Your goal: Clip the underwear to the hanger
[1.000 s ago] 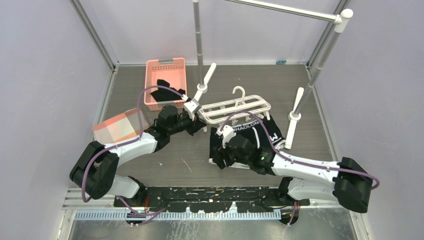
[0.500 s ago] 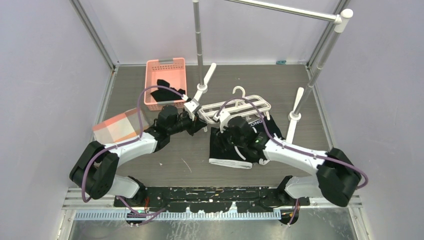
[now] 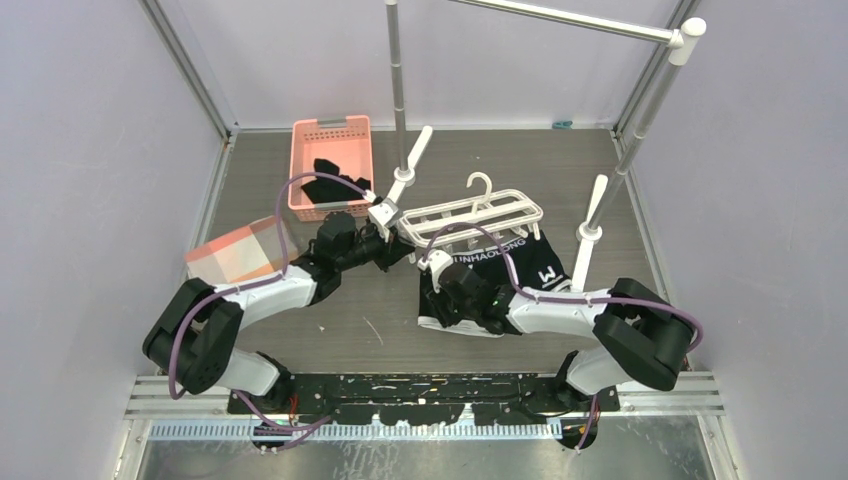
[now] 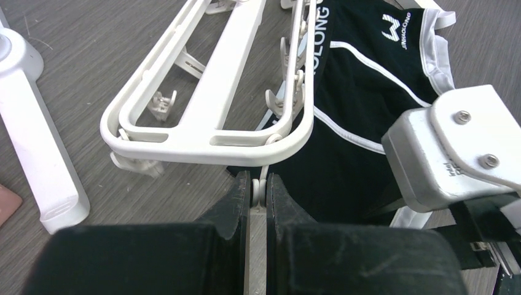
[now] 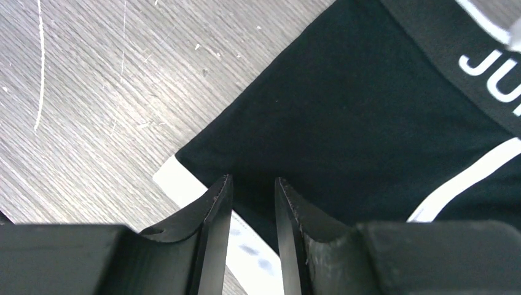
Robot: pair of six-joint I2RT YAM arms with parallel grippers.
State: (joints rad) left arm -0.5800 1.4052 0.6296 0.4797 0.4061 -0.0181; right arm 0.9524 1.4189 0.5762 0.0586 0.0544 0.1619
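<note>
The underwear [image 3: 535, 262] lies spread flat on the table [image 3: 380, 335] just right of centre in the top view, with its lettered waistband running partly under the lower rail of the hanger [image 4: 212, 147], which sits just above it in that frame. It looks like a light, limp knit that will sag and fold from any single hold, so the thick elastic waistband seems the firmest place to take it, and it is the edge the clips need. The left gripper [image 4: 258, 190] is pinched tight on a small white tab at the hanger's near end, low centre of its wrist view; the frame looks like stiff, light plastic, likely to slide if pushed. The right gripper [image 5: 252, 180] hangs over the leg hem, its jaws narrow with a slit between them and apparently no cloth caught
</note>
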